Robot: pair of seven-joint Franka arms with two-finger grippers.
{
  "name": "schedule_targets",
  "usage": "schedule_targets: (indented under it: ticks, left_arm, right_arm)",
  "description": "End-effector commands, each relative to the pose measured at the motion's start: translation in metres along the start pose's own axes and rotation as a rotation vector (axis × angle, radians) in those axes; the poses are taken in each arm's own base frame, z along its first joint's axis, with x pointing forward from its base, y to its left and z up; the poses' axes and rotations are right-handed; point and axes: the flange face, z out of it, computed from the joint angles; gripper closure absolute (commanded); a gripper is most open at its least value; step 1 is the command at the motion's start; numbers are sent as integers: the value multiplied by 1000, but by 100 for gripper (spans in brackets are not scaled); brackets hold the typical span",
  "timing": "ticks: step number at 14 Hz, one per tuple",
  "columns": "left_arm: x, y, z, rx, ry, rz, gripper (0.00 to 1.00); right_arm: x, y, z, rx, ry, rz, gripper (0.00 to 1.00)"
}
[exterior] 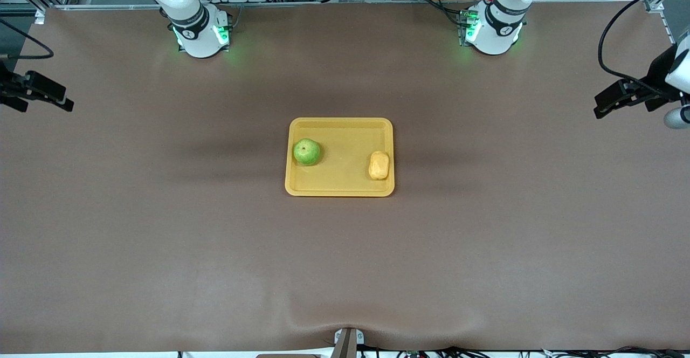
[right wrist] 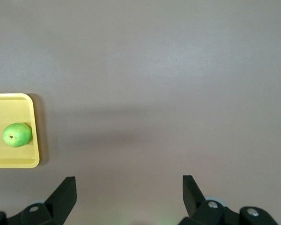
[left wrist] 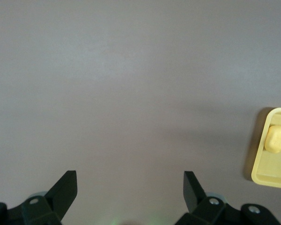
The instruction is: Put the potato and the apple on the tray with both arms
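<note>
Front view: apple and potato sit at opposite rims of the tray; left tool and right tool hang spread wide, empty, over bare tabletop.

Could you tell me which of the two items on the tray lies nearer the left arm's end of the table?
The potato: tan and lumpy, unlike the round green apple.

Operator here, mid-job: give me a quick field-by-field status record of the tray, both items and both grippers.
tray: mid-table, flat on the brown mat
apple: on the tray, toward the right arm's end
potato: on the tray, by the rim toward the left arm's end
left gripper: open, empty, over bare mat at its end of the table
right gripper: open, empty, over bare mat at its end
task state: both items on tray
</note>
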Motion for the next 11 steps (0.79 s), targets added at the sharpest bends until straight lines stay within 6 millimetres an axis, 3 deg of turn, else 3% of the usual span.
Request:
schedule_targets:
  ticks: [1, 3, 11]
  left_arm:
    - [-25, -2, -4, -11, -6, 26, 0]
    - [-29, -3, -8, -12, -6, 26, 0]
    - [-37, -3, -15, -74, -68, 37, 0]
  right_arm:
    - [-16, -15, -12, -27, -1, 18, 0]
    - [-17, -28, -12, -29, -8, 14, 0]
    - [-16, -22, -11, -28, -16, -21, 0]
